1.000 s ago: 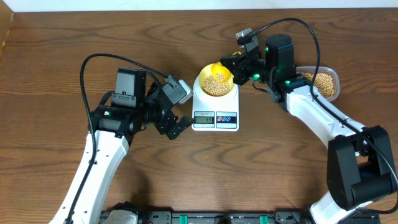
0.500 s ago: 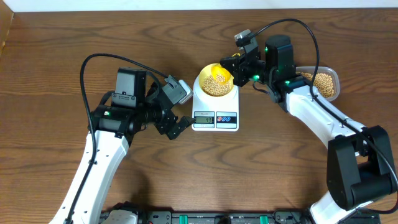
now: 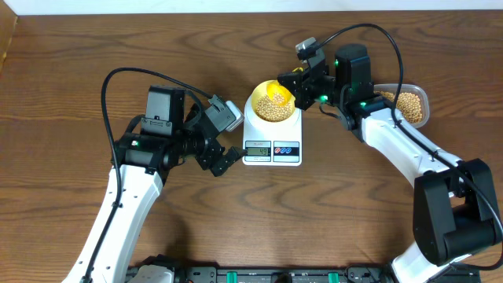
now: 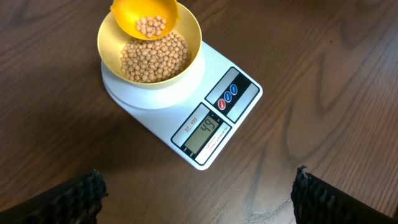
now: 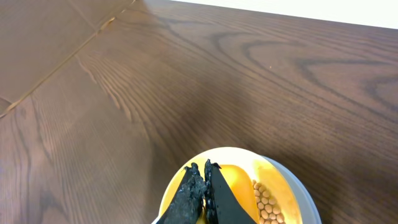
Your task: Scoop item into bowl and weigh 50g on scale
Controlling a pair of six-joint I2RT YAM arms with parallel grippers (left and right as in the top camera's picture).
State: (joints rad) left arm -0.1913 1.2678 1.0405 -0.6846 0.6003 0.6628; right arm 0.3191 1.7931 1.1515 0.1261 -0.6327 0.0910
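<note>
**Supervisor:** What has changed in the last second?

**Operator:** Almost nothing. My right gripper (image 5: 200, 175) has stayed still above the bowl (image 4: 194, 53), and I can make out no change on the display (image 4: 205, 132). I read it as just under fifty, though the last digit is uncertain.

**Supervisor:** What does that mean for the task?

**Operator:** In my judgement we are at final topping-up, and only a few more beans are wanted.

**Supervisor:** And the end effectors?

**Operator:** The right fingers are pressed together, clamped on the scoop (image 4: 146, 15). The left gripper (image 4: 199, 196) is spread wide and empty, to the left of the scale (image 4: 186, 102).

**Supervisor:** Where are the beans?

**Operator:** The beans (image 4: 152, 59) are heaped in the bowl on the scale, directly under the scoop. A few are left in the scoop, and the rest are in the tub (image 3: 409, 106) beside my right arm.
</note>
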